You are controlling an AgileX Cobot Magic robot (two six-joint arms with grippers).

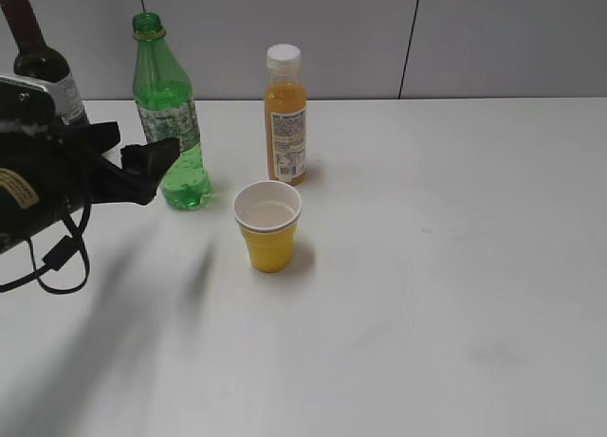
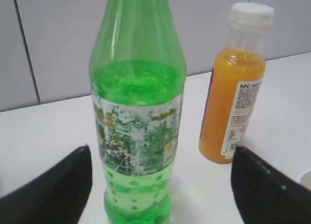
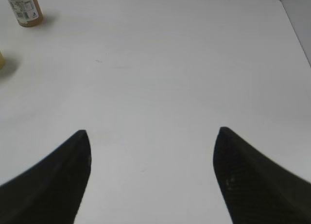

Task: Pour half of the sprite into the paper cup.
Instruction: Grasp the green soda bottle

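Upright on the white worktop point(image 1: 455, 266), the sprite point(image 1: 169, 115) is uncapped and part-filled with green liquid; the paper cup point(image 1: 267, 226) nearby is empty. Just left, the left gripper point(image 2: 160, 180) stands spread, the bottle just ahead of its fingers, untouched. The right gripper point(image 3: 151, 178) is spread over bare worktop.

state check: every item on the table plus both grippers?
sprite: upright, uncapped, part full
paper cup: upright, empty
orange juice bottle: upright, capped
wine bottle: upright
left gripper: open, fingers just short of sprite
right gripper: open, empty
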